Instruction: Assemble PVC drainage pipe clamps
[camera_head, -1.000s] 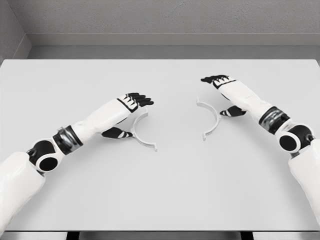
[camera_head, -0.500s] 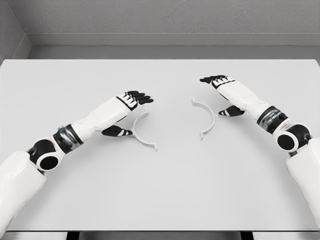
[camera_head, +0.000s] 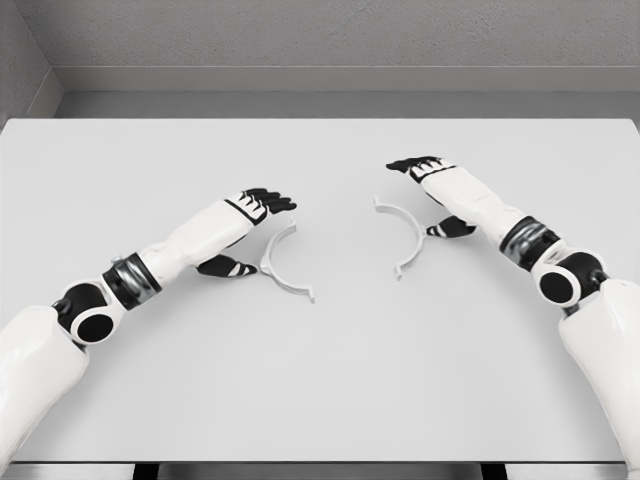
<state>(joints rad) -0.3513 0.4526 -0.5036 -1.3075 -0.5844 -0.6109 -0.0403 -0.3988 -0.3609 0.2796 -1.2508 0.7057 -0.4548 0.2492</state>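
Observation:
Two white half-ring clamp pieces lie flat on the grey table (camera_head: 320, 380). The left clamp half (camera_head: 278, 268) curves with its opening to the right. The right clamp half (camera_head: 412, 234) opens to the left, facing it across a gap. My left hand (camera_head: 252, 233) hovers over the left half's outer side, fingers (camera_head: 272, 200) stretched out and thumb (camera_head: 228, 267) just left of the arc. My right hand (camera_head: 430, 197) is at the right half's outer side, fingers (camera_head: 412, 164) extended and thumb (camera_head: 450, 228) close behind the arc. Neither hand encloses a piece.
Grey walls stand behind the table's far edge (camera_head: 320, 120). Both forearms reach in over the table from the lower corners.
The right hand has shifted left, and the right clamp half has slid left with it, toward the other half. The left hand drew slightly left; the left half stayed in place.

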